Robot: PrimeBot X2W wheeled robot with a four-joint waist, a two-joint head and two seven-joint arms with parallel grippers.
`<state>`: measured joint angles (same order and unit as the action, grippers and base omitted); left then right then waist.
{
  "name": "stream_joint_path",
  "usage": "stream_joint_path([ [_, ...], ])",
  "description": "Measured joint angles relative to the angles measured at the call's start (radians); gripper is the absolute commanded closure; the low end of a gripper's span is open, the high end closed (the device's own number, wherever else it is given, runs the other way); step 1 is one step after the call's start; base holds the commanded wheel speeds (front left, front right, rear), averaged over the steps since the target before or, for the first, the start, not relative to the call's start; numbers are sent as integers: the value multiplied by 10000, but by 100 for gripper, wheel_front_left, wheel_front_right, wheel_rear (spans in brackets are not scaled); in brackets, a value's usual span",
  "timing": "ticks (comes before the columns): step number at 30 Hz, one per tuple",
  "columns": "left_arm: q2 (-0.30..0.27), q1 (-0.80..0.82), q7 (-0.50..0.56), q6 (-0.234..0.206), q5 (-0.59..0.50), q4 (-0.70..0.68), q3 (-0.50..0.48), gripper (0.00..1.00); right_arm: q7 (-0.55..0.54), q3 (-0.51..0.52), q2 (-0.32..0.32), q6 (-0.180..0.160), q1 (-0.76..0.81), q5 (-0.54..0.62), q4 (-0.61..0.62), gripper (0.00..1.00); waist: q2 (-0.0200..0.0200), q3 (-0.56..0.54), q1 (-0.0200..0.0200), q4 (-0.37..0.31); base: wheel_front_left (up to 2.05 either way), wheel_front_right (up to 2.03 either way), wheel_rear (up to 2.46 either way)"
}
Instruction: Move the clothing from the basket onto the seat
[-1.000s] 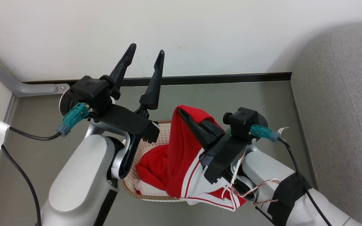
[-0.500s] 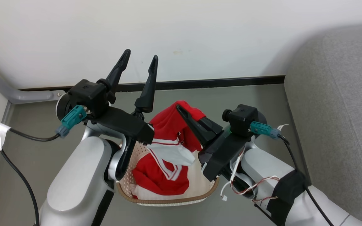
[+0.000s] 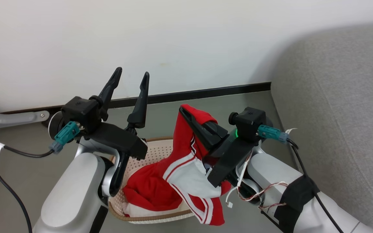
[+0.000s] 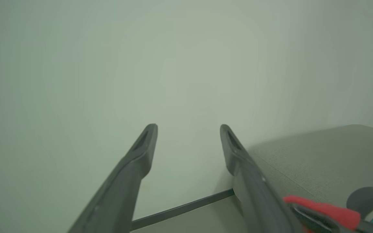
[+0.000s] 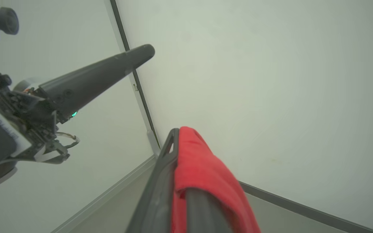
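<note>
Your right gripper (image 3: 189, 114) is pinched narrow on the clothing (image 3: 186, 155). Red cloth is folded over its fingertips at centre frame in the head view, and the right wrist view shows the red wrapped over one finger. The piece hangs down from the grip, with its white panel and striped hem drooping past the near rim of the basket (image 3: 160, 145) at bottom centre. The left gripper (image 3: 132, 72) is spread wide and empty at centre left, pointing toward the wall (image 3: 186, 38). The seat (image 3: 335, 113) is at the right of frame, just beside your right arm, with nothing on the part that shows

Handling, judged from the drape:
- soft, light and floppy, with no stiffness to it
- it will swing and sag as you carry it
- the hanging end could snag the rim or drag the heap below along with it
- not fragile, maybe a bit slick
- a pinch on a bunched fold or the thick striped trim should hold better than a single thin layer
- you grip near one edge, so most of the weight hangs free

Count:
- basket: one
- seat: one
- grippers: two
- clothing: one piece lifted, plus one red-and-white heap (image 3: 147, 191) lying in the basket, so two at least; you cannot tell whether the heap is one garment or more, or whether it is tangled with the lifted one
</note>
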<state>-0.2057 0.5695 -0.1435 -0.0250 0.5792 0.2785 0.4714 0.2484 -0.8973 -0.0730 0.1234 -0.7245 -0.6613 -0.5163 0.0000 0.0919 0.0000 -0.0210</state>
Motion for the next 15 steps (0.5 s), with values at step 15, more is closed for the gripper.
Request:
stream_joint_path([
  [15, -44, -238, -40, -8, 8, -29, 2, 0, 4, 176, 13, 0, 31, 4, 311, 100, -1, -59, 1, -1347, 0, 0, 0],
])
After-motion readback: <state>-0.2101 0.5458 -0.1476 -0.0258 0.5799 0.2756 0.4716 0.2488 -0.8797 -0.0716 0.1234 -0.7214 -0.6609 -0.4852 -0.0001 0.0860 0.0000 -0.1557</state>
